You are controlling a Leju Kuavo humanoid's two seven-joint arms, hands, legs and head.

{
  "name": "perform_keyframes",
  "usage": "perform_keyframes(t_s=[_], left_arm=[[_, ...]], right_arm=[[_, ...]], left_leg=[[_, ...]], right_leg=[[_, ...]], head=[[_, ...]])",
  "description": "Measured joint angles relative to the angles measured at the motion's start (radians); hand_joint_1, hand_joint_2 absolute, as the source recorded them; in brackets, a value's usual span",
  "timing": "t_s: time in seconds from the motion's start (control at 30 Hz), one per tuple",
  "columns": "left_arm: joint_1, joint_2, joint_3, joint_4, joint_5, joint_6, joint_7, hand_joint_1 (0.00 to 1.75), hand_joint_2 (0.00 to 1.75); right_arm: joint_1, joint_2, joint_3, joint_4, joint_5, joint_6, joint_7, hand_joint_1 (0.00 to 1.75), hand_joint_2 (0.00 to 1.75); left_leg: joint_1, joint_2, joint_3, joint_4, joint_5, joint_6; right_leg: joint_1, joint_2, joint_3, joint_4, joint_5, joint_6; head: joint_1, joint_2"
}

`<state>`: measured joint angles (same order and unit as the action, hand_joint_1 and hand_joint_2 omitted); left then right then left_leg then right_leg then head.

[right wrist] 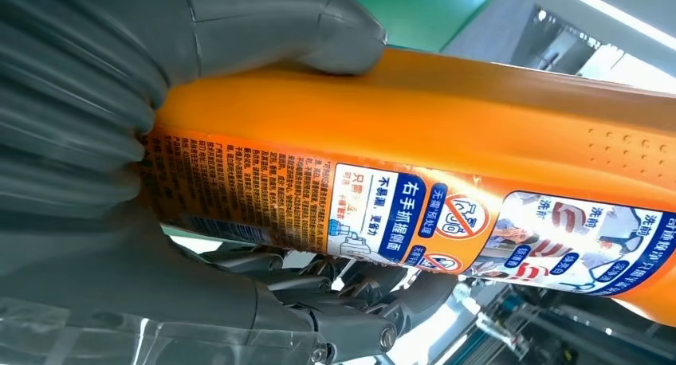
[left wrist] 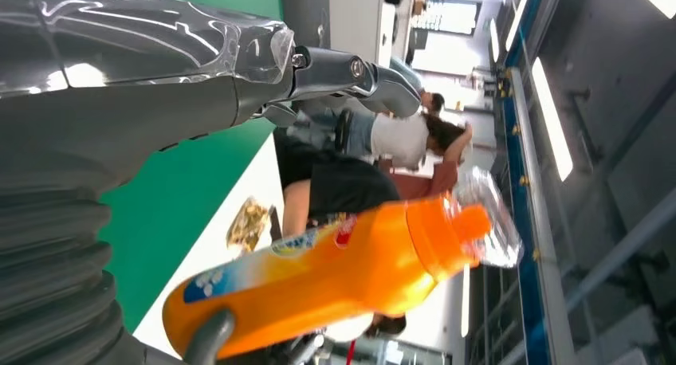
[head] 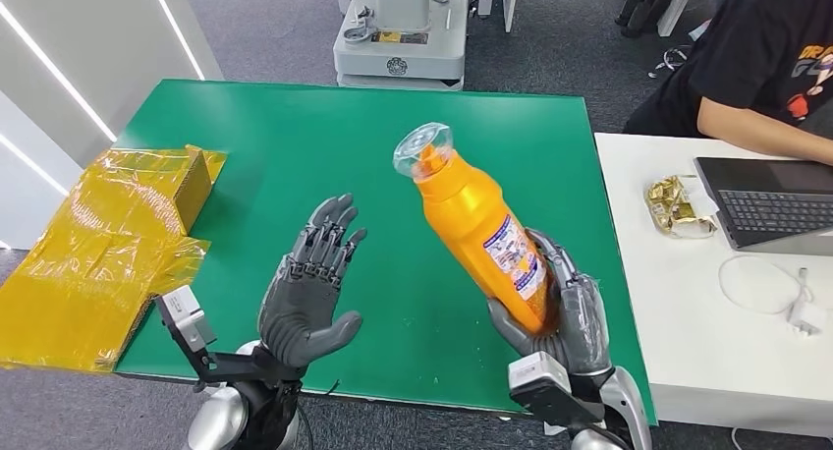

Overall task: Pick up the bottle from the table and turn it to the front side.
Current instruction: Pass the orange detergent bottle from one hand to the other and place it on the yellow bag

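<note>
- The left hand (head: 312,288) hovers above the green table (head: 295,136), palm turned inward, fingers spread, holding nothing.
- To its right, the right hand (head: 555,308) grips the lower body of the orange bottle (head: 479,229), lifted off the table and tilted, its clear cap (head: 424,151) leaning away towards the left.
- In the right wrist view the thumb (right wrist: 319,30) presses one side, and the back label (right wrist: 383,209) with its fine print faces that camera.
- Risk: held low with the weight above, the smooth bottle may slip or tip during turning.
- If the left hand closes badly at a handover, the bottle could drop.
- Farther right, a laptop (head: 776,199) sits on the white desk (head: 688,312).
</note>
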<state>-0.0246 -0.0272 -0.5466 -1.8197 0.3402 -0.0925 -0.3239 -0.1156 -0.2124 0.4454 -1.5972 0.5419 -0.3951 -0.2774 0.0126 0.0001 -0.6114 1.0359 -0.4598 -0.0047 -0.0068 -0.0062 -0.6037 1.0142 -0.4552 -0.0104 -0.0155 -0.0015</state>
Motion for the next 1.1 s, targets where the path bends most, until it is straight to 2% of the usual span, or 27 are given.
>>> perform_keyframes(t_s=[0.33,0.53,0.83,1.1], left_arm=[[-0.051,-0.024,-0.02,0.078,0.018,-0.035,0.009,0.0,1.75],[-0.087,-0.036,-0.026,0.116,0.045,-0.035,0.012,0.0,1.75],[-0.105,-0.037,-0.029,0.162,0.068,-0.033,-0.001,0.0,1.75],[-0.108,-0.036,-0.029,0.189,0.076,-0.032,-0.008,0.0,1.75]], right_arm=[[-0.005,0.002,0.04,-0.002,0.016,0.068,-0.034,1.75,1.75],[-0.031,0.002,0.077,0.012,0.014,0.143,-0.049,1.75,1.75],[-0.048,0.002,0.102,0.063,0.011,0.239,-0.026,1.75,1.75],[-0.068,0.002,0.104,0.092,0.004,0.28,-0.012,1.75,1.75]], left_leg=[[0.0,0.0,0.0,0.0,0.0,0.0],[0.0,0.0,0.0,0.0,0.0,0.0],[0.0,0.0,0.0,0.0,0.0,0.0],[0.0,0.0,0.0,0.0,0.0,0.0]], right_leg=[[0.0,0.0,0.0,0.0,0.0,0.0],[0.0,0.0,0.0,0.0,0.0,0.0],[0.0,0.0,0.0,0.0,0.0,0.0],[0.0,0.0,0.0,0.0,0.0,0.0]], head=[[0.0,0.0],[0.0,0.0],[0.0,0.0],[0.0,0.0]])
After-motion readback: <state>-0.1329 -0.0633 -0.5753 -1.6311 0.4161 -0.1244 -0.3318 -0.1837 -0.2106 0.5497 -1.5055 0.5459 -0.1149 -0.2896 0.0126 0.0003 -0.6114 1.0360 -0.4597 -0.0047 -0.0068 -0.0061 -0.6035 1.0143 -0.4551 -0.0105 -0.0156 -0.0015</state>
